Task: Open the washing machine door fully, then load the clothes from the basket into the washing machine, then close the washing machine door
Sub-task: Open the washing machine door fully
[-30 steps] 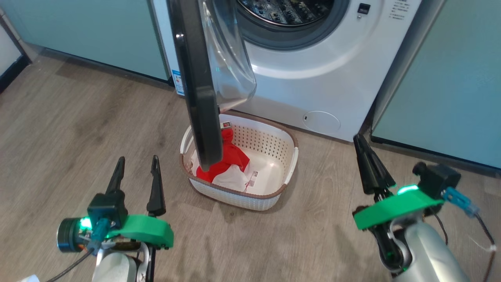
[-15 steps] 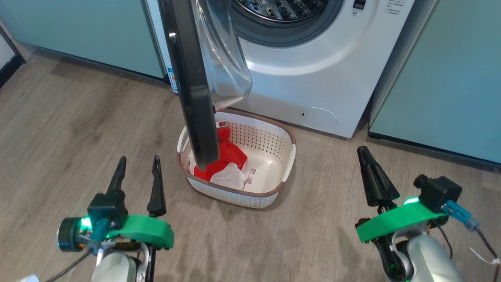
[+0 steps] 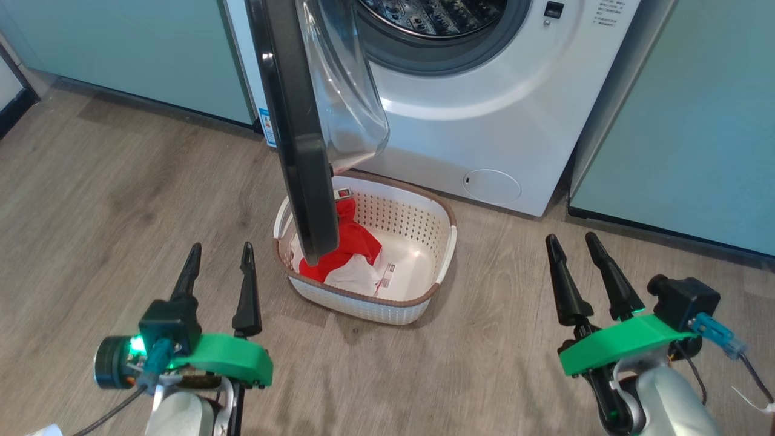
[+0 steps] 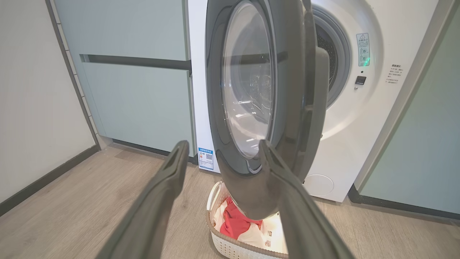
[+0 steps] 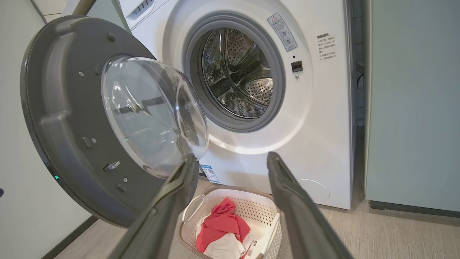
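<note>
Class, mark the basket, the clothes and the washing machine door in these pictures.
basket (image 3: 363,310): head view, its perforated front wall.
clothes (image 5: 222,226): right wrist view, the middle of the red fabric.
washing machine door (image 5: 61,108): right wrist view, the dark inner rim beside the glass bowl.

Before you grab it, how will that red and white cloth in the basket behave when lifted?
The clothes lie crumpled in soft folds, so they will probably hang limp when lifted. The heap is small beside the basket, so it is likely light.
</note>
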Controlling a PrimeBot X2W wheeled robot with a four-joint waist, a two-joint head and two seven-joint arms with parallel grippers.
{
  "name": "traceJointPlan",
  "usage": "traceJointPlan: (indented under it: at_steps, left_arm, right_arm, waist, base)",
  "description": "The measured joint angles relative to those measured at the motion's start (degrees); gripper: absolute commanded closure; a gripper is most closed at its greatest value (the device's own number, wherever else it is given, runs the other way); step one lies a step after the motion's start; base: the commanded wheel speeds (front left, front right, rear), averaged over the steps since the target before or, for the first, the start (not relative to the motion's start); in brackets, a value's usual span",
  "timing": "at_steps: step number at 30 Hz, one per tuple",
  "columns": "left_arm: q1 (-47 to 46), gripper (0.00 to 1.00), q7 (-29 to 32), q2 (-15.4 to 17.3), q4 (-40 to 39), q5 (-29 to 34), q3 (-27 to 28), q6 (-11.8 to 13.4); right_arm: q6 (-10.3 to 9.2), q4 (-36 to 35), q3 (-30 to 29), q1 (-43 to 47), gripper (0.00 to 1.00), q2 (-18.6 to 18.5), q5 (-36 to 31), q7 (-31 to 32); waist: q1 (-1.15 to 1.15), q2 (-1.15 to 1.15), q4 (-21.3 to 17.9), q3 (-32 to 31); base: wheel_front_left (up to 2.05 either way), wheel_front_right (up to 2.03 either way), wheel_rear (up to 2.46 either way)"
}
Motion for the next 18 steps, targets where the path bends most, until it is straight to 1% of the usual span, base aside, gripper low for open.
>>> traceJointPlan:
  at_steps: [18]
  left_arm:
    - [0.05,0.00,0.00,0.00,0.19,0.01,-0.30,0.08]
  right_arm:
    - [0.00,0.00,-0.36,-0.01,0.00,0.00,0.62,-0.01]
  waist:
    - [0.00,0.00,0.00,-0.11]
  base:
    - [0.00,0.00,0.00]
